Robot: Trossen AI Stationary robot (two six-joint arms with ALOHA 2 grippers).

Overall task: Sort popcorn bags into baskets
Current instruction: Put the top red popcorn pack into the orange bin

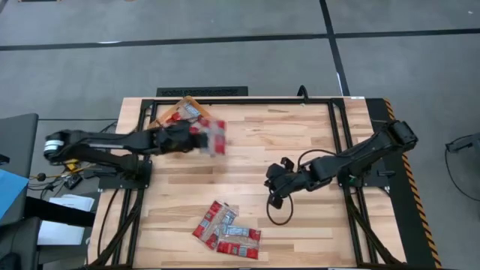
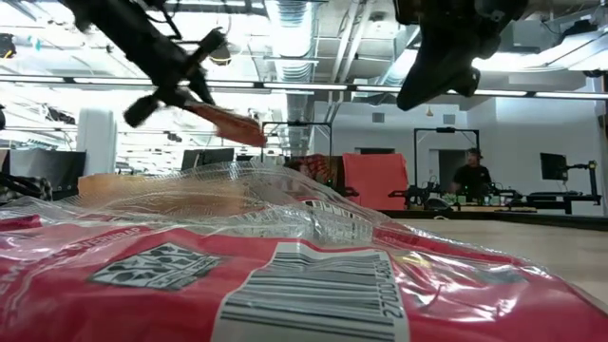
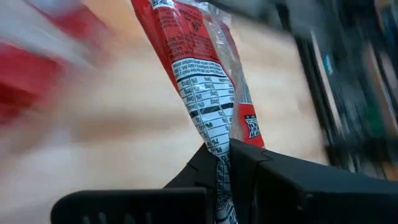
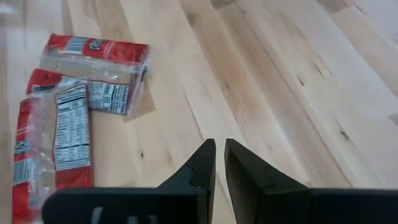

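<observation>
Left gripper (image 1: 196, 138) was clamped on one popcorn bag (image 1: 214, 137), fingers (image 3: 205, 171) pinching its edge; the packet stuck out ahead of the tips, off the table (image 1: 300, 142). Just behind that gripper sat the orange basket (image 1: 163, 116) (packets inside, count unclear). Ahead of the right gripper (image 1: 271, 182), on the bare wood, lay the remaining pile of bags (image 1: 225, 231). Right fingers (image 4: 202, 163) were nearly together, holding nothing.
</observation>
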